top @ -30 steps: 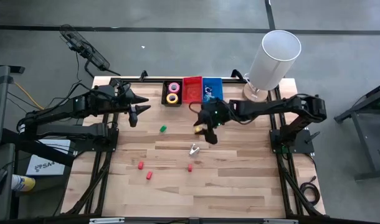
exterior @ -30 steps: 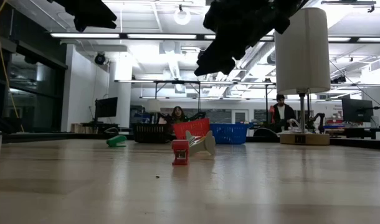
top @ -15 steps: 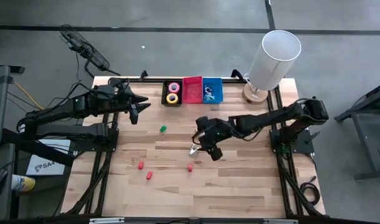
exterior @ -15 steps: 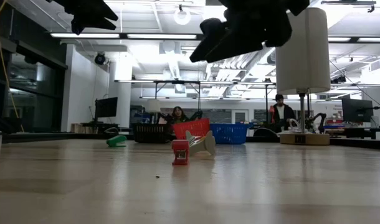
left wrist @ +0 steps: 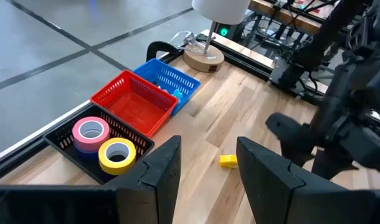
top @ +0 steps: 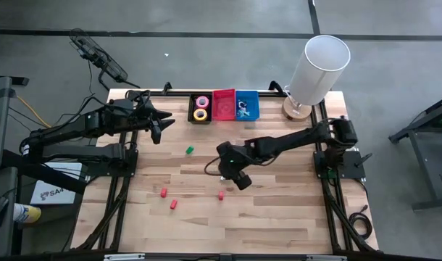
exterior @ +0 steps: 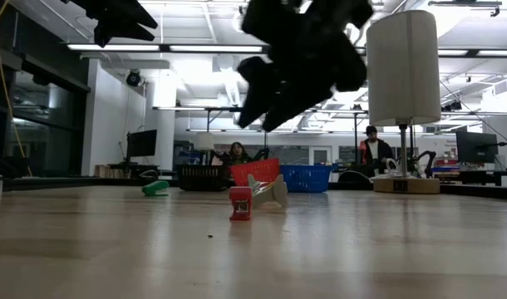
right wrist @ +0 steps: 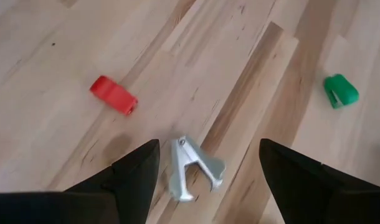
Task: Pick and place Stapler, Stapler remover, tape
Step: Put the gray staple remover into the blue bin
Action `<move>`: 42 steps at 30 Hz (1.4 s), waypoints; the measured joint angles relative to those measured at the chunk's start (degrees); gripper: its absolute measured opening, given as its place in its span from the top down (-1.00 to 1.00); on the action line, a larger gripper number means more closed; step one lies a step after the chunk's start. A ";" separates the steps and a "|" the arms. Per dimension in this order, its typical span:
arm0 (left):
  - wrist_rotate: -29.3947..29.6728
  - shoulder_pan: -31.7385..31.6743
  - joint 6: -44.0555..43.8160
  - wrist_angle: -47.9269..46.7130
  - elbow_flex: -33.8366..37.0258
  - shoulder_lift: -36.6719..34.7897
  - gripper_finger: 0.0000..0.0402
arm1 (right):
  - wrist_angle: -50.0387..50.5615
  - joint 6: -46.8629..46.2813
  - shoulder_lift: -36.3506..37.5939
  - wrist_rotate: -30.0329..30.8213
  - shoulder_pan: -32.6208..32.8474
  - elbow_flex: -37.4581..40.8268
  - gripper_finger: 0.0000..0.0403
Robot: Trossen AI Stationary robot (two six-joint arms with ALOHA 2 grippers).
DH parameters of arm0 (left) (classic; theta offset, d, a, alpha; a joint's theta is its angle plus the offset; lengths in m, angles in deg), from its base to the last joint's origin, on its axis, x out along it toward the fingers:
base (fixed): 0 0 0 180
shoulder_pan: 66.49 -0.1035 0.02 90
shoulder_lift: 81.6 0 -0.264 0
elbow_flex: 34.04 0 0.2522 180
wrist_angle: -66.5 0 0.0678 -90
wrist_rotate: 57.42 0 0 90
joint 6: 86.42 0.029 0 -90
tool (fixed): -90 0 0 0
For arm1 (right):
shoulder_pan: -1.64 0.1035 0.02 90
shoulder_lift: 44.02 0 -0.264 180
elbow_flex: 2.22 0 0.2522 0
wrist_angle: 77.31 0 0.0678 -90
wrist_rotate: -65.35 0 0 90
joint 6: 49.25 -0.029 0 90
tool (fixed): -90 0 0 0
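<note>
Now I hang my right pincer point(right wrist: 205, 171), fingers spread wide, above the silver stapler remover point(right wrist: 191, 167) at mid-frame on the worktop point(top: 279, 210), straddling it so I can drop and pinch it.

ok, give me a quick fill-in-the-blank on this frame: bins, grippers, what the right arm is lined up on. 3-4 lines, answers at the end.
1. The pink and yellow tape rolls lie in the ____ basket.
2. The right gripper hangs with its fingers ____, either side of the silver staple remover.
3. The basket between the black one and the blue basket is ____.
4. The left gripper waits at the table's far left side, near the ____ block.

Missing words: black; open; red; green
</note>
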 joint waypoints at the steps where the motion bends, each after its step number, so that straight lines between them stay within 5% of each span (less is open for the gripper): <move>1: -0.24 0.01 0.02 0.00 0.00 0.00 0.25 | 1.61 0.90 -1.36 -0.02 0.00 -1.99 -0.32; 13: -2.06 0.02 0.53 -4.46 0.00 0.00 0.25 | 19.69 6.49 -15.74 -0.02 0.01 -18.95 -0.32; 30: -2.28 0.00 1.46 -7.77 0.00 0.00 0.25 | 26.11 6.40 -19.40 2.67 -0.15 -19.43 -0.30; 42: -2.84 0.02 1.58 -7.77 0.00 0.00 0.25 | 26.64 4.88 -19.40 3.00 -0.17 -19.41 0.02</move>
